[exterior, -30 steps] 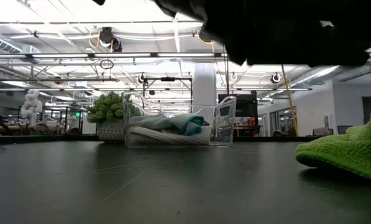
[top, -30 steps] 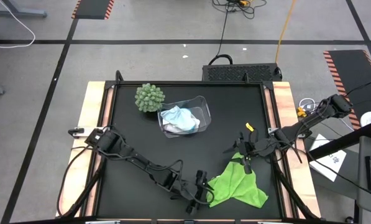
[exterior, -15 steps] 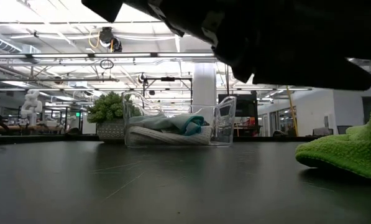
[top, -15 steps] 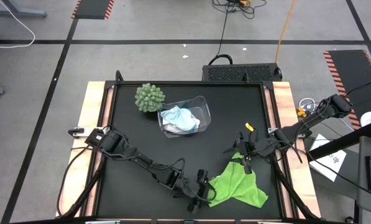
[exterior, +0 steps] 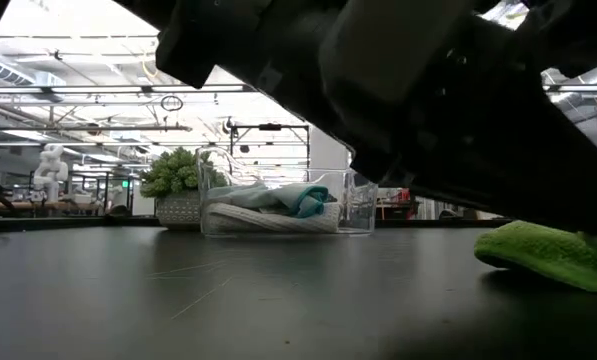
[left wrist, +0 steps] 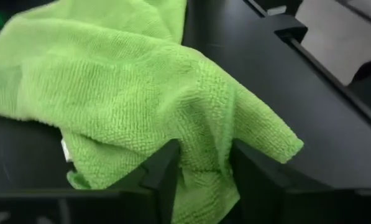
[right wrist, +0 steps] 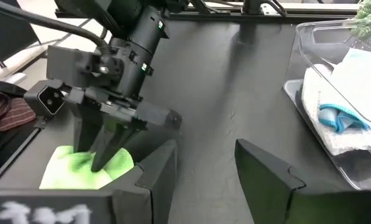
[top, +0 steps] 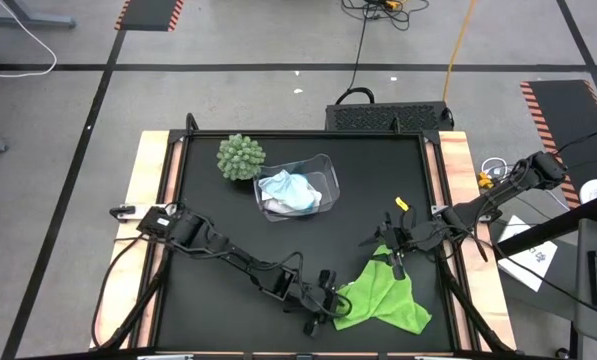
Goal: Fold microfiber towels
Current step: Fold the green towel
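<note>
Black and matte, the tabletop (top: 228, 210) carries a lime green microfiber towel (top: 383, 300), which is spread in a loose, rumpled sheet with one corner drawn up toward the right arm. It can be judged light, limp and slightly grippy in its looped pile: no shape will be held by it unaided, so a fold is best made by pinching a free corner or a hem edge and drawing it across, rather than by pushing on the middle.

On the side of the green towel facing away from the right arm, the left gripper (top: 326, 302) is set low at the towel's edge. In the left wrist view its fingers (left wrist: 163, 171) are open on either side of a bunched fold of that cloth. At the opposite, raised corner of the green towel the right gripper (top: 396, 258) is placed; in its own wrist view the fingers (right wrist: 157, 168) are seen spread apart with nothing between them.

Well away from the green towel, a clear plastic bin (top: 323, 165) holds a white towel (top: 278, 203) and a light blue towel (top: 300, 194), crumpled together. Just beside the bin a round green spiky ball plant (top: 240, 157) is seen.
</note>
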You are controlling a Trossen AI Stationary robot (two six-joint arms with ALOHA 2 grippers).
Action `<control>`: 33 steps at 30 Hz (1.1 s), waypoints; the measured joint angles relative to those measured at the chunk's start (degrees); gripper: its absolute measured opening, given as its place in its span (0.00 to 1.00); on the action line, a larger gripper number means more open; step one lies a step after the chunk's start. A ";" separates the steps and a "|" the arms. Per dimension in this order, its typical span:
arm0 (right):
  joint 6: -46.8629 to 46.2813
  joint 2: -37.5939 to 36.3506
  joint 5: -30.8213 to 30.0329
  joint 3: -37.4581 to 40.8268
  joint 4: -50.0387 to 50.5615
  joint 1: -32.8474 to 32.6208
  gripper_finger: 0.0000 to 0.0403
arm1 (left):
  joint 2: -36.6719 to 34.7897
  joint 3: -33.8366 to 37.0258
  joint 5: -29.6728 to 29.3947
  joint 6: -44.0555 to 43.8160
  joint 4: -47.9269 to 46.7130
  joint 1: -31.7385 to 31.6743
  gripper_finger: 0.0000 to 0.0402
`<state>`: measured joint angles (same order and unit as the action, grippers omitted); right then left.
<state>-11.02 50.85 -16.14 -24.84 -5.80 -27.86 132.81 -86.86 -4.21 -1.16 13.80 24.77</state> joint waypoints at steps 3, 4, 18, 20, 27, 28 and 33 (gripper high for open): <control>-0.25 0.00 0.00 0.00 0.02 0.00 0.39 | -0.23 0.01 0.96 5.12 -0.54 0.31 0.22; -0.25 0.00 0.00 -0.01 0.01 0.00 0.39 | -0.58 0.01 1.92 7.49 -1.32 0.48 0.17; -0.35 0.07 4.27 0.00 0.23 0.00 0.39 | -16.63 -0.03 -6.32 15.85 -23.50 -2.27 0.02; -1.71 0.19 4.90 -0.02 0.57 0.00 0.39 | -17.95 -0.03 -6.34 15.77 -24.71 -3.38 0.02; -11.00 4.32 2.24 -0.02 6.95 0.24 0.39 | -21.03 -0.03 -5.97 14.17 -30.30 -4.76 0.02; -12.57 5.10 1.40 -0.04 8.85 0.45 0.39 | -21.03 -0.01 -5.80 14.15 -30.27 -4.76 0.01; -17.92 9.61 -0.28 0.00 12.57 2.04 0.39 | -21.03 -0.01 -3.52 14.37 -29.99 -4.76 0.02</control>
<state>-28.93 60.46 -16.42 -24.84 6.77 -25.81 111.79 -86.87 -7.73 13.21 -16.19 20.02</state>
